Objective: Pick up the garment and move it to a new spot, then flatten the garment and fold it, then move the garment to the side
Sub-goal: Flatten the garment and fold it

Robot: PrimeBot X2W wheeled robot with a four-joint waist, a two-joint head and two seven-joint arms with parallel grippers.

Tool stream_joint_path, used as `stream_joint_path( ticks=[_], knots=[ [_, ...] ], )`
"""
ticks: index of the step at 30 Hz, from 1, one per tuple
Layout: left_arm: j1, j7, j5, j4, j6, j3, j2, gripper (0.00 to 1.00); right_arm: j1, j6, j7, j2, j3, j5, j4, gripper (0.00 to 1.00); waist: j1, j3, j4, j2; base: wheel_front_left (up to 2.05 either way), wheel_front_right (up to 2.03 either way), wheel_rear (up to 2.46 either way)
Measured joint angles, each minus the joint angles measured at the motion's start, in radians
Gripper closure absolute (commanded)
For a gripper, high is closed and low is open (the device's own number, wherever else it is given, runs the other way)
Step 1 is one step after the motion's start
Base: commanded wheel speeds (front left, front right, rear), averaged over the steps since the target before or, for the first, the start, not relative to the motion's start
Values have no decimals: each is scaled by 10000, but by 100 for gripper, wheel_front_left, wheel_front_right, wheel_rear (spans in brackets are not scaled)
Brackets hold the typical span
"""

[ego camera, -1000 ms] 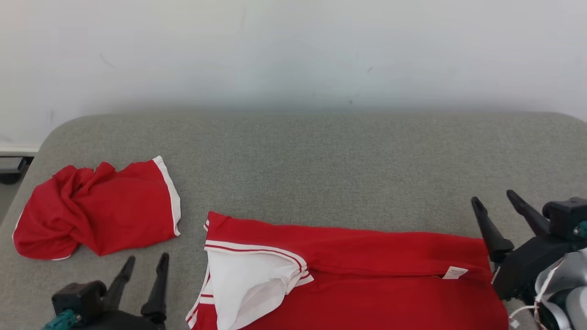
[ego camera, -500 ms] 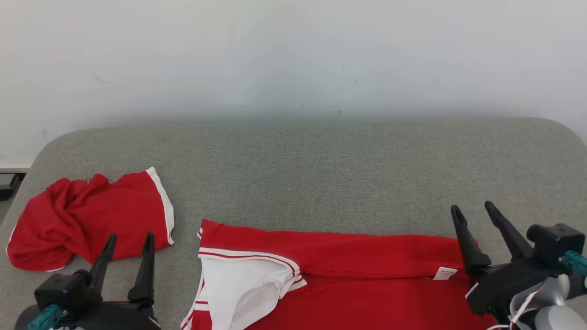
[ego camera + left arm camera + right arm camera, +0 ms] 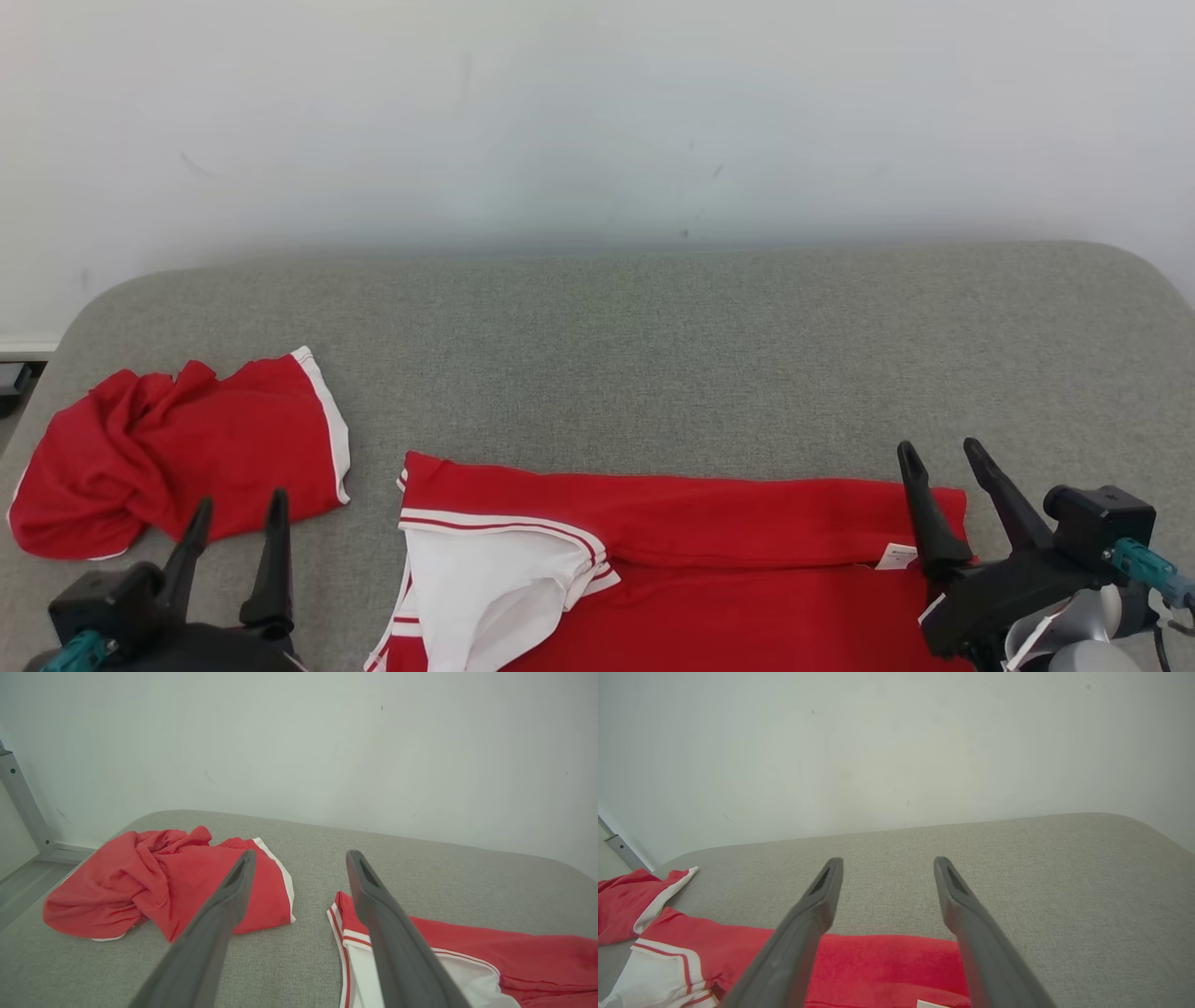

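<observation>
**A:** What changed in that last second?

**B:** Your head camera tilted up a little, so the whole scene slid in the picture. Don't read that as the cloth moving. Beyond that, your right gripper (image 3: 937, 446) drew back and inward until its fingers stood over the right end of the garment (image 3: 747, 532). Your left gripper (image 3: 239, 499) drifted out toward the crumpled red piece (image 3: 168, 457). Both pincers were spread wide, with nothing between them.

**A:** What did that mean for the job?

**B:** I judged you were between folds, with the cloth released and the arms lining up for the next grasp. The right one looked placed to take the right end. The left sat off the garment, so you would probably have had to bring it back.

**A:** And the garment itself?

**B:** It lay at the near edge of the grey cushion (image 3: 653, 355), straight in front of you and stretched left to right, with its lower part cut off by the frame. It was red, fairly smooth, and seemed doubled lengthwise along a crease. At the left end a white panel (image 3: 485, 579) with red-striped trim was turned out and rumpled. A small white label (image 3: 896, 556) showed near the right end. A strip of bare cushion separated it from the crumpled piece.
</observation>
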Motion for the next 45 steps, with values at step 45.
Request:
stream_joint_path(
  ticks=[45],
  knots=[
    [390, 663, 117, -405, 102, -284, -508, 0, -761, -1043, 2807, 67, -746, 73, 2688, 0, -1, 57, 125, 0, 0, 0, 0]
  ],
)
